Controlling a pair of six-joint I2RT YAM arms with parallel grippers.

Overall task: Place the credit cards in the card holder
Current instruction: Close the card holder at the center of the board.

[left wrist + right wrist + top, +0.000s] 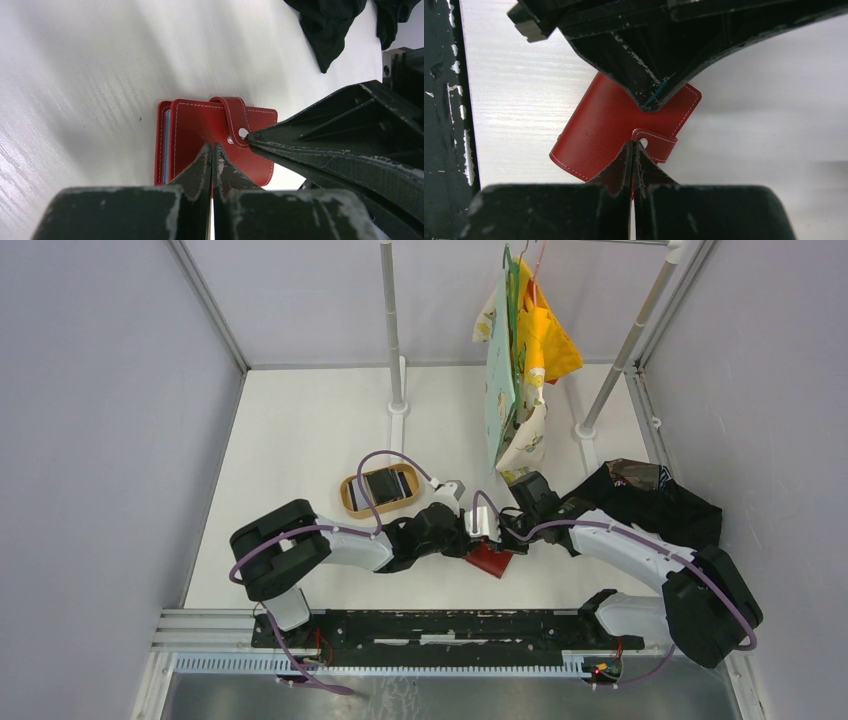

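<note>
The card holder (490,560) is a red folding wallet lying shut on the white table, its snap tab (236,112) wrapped over the cover. My left gripper (212,146) is shut, its tips resting on the red cover (192,125). My right gripper (632,144) is also shut, its tips at the tab's snap (644,143). From above, the left gripper (472,543) and the right gripper (503,537) meet tip to tip over the wallet. A dark credit card (381,484) lies in the tan tray. Grey-blue edges (166,145) show at the wallet's side.
The tan oval tray (352,502) sits behind the left arm. A black cloth (650,495) is heaped at the right, also seen in the left wrist view (330,30). Coloured cloths (520,360) hang from a rack with upright poles (392,330).
</note>
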